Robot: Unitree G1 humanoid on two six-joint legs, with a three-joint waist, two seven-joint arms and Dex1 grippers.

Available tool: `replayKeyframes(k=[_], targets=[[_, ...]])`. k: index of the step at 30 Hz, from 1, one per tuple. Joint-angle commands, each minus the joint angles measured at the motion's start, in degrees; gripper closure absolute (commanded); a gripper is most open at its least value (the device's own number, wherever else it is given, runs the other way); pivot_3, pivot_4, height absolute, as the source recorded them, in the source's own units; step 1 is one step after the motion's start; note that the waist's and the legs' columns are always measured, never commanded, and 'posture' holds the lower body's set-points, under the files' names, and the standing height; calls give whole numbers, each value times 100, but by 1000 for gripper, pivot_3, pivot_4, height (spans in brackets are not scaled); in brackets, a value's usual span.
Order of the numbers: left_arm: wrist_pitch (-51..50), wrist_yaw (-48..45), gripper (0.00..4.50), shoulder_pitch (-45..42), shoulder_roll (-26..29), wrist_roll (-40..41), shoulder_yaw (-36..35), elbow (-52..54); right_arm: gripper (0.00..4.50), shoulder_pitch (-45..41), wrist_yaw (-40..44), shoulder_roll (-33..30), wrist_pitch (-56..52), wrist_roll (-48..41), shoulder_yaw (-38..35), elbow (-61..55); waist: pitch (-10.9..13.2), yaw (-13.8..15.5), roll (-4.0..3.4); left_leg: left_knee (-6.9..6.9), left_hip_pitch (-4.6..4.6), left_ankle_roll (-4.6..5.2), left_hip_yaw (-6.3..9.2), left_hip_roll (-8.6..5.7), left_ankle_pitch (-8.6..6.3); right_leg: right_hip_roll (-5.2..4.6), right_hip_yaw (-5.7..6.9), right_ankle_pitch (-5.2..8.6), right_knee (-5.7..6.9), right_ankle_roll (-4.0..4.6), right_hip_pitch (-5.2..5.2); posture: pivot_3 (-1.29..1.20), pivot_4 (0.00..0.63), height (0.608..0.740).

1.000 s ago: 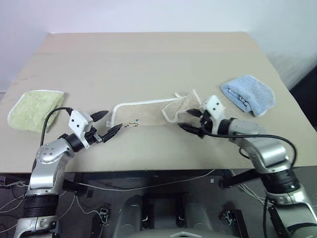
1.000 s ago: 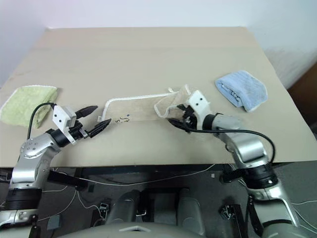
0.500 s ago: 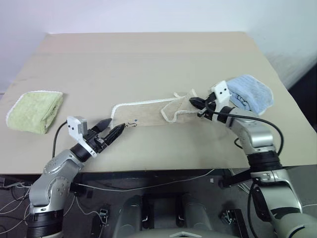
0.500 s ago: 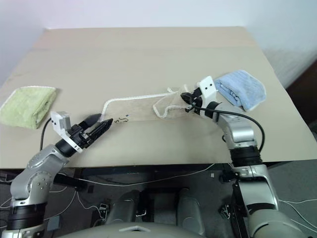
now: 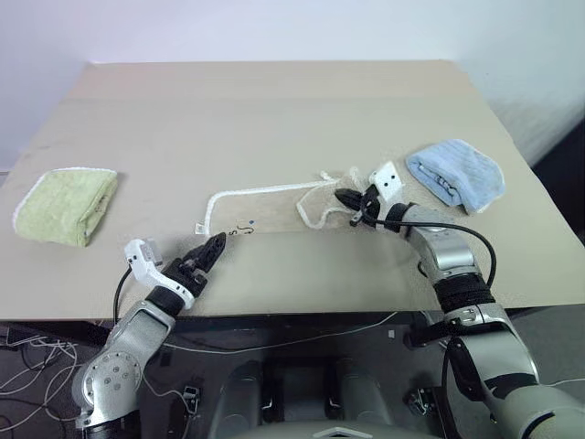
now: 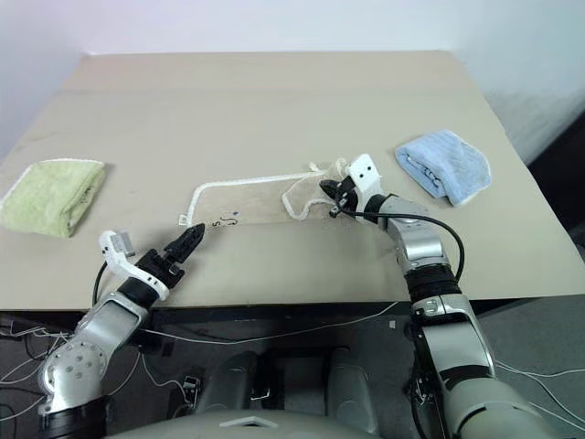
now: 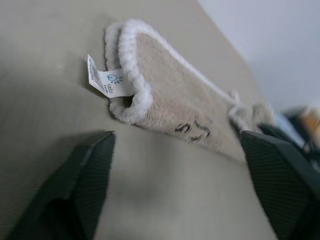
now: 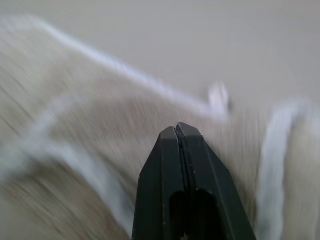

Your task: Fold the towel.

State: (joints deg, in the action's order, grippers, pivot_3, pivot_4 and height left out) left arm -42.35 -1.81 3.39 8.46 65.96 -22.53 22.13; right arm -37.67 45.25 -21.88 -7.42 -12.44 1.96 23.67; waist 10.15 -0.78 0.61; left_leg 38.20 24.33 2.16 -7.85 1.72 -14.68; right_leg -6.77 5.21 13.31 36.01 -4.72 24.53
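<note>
Tabletop (image 5: 274, 110) has the towel (image 5: 274, 208) bunched mid-front edge; right tool (image 5: 348, 200) pinched shut at its rumpled end, grip unclear, left tool (image 5: 207, 252) wide just short of the tag corner, next likely close there.

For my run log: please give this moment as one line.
towel: flat on table, right end bunched | left claw: open, near left end | right claw: shut, empty, at bunched end | fold: not done

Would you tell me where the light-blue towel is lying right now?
In the head views the light-blue towel lies on the table's right side, just beyond the right gripper.
</note>
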Motion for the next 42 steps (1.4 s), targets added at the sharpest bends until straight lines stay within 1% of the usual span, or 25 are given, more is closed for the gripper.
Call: replayKeyframes(k=[1, 5, 7, 10, 14, 16, 17, 18, 19, 20, 24, 29, 32, 34, 42], targets=[[-112, 815, 13, -218, -190, 618, -157, -300, 4500, 5, 106, -152, -131, -321, -299, -732, -1, 12, 0, 0, 0, 3, 1, 0, -2, 0, 0, 0, 0, 0, -1, 0, 150, 740], [-156, 1435, 13, -728, -319, 1011, -121, -719, 4500, 78, 52, -181, -318, -463, -394, -1174, -5, 77, -6, 4, -2, 22, 10, -8, -13, -4, 8, 0, 0, 2, -8, 0, 150, 740], [-210, 1637, 13, -1001, -321, 1054, -55, -989, 4500, 135, -5, -164, -365, -492, -426, -1277, -8, 136, -11, 5, -3, 22, 11, -8, -12, -4, 9, 0, 0, 2, -10, 0, 150, 740], [-284, 1778, 13, -1330, -287, 1089, 22, -1341, 4500, 245, -109, -138, -439, -503, -429, -1454, -11, 178, -15, 7, -4, 22, 15, -12, -12, -5, 13, 0, -1, 3, -16, 0, 150, 740], [-377, 1816, 13, -1553, -257, 1088, 51, -1598, 4500, 357, -216, -115, -496, -539, -450, -1611, -12, 202, -17, 8, -4, 23, 19, -17, -12, -8, 16, 0, -2, 4, -20, 0, 150, 740], [-377, 1810, 413, -1613, -260, 1086, 45, -1664, 4500, 392, -268, -106, -515, -559, -467, -1658, -14, 203, -20, 8, -4, 22, 19, -17, -12, -8, 16, 0, -2, 4, -20, 0, 150, 740], [-366, 1794, 433, -1643, -260, 1098, 28, -1692, 4500, 409, -305, -94, -527, -567, -476, -1685, -14, 203, -20, 8, -4, 22, 20, -17, -12, -8, 16, 0, -2, 4, -20, 0, 150, 740], [-358, 1780, 906, -1660, -256, 1108, 16, -1710, 4500, 422, -336, -87, -535, -578, -476, -1707, -14, 219, -20, 8, -4, 22, 19, -17, -12, -8, 16, 0, -2, 4, -20, 0, 150, 740], [-325, 1749, 1068, -1687, -266, 1131, -15, -1735, 4500, 437, -367, -78, -547, -589, -474, -1731, -14, 222, -20, 8, -4, 22, 19, -17, -11, -8, 16, 0, -2, 4, -20, 0, 150, 740], [-307, 1747, 1378, -1701, -263, 1139, -34, -1747, 4500, 452, -388, -71, -555, -593, -469, -1754, -14, 227, -20, 8, -4, 22, 19, -17, -12, -8, 16, 0, -2, 4, -20, 0, 150, 740], [-267, 1730, 2814, -1726, -221, 1164, -87, -1767, 4500, 484, -430, -43, -561, -595, -441, -1775, -13, 235, -19, 8, 1, 22, 19, -17, -12, -7, 16, 0, -8, 3, -18, 0, 150, 740], [-207, 1764, 4485, -1690, -182, 1249, -177, -1671, 4500, 481, -441, 14, -558, -591, -399, -1762, -13, 214, -20, 6, 3, 14, 18, -14, -7, -5, 16, 0, -8, 3, -13, 0, 150, 740], [-140, 1771, 4485, -1704, -105, 1289, -262, -1611, 4500, 470, -435, 45, -555, -583, -387, -1749, -13, 168, -20, 6, 2, 21, 20, -13, -12, -4, 18, 0, -6, 3, -13, 0, 150, 740], [-66, 1735, 4485, -1771, 43, 1323, -424, -1621, 4500, 466, -431, 52, -556, -579, -390, -1747, -13, 143, -19, 5, 3, 21, 20, -12, -12, -4, 18, 0, -6, 3, -12, 0, 150, 740], [177, 1265, 4485, -2152, 1365, 1295, -1235, -1916, 4500, 471, -422, 10, -550, -573, -430, -1716, -6, 2, -12, -5, 10, -7, 17, -2, 5, 7, 19, 1, -6, 4, 3, 0, 150, 740]])
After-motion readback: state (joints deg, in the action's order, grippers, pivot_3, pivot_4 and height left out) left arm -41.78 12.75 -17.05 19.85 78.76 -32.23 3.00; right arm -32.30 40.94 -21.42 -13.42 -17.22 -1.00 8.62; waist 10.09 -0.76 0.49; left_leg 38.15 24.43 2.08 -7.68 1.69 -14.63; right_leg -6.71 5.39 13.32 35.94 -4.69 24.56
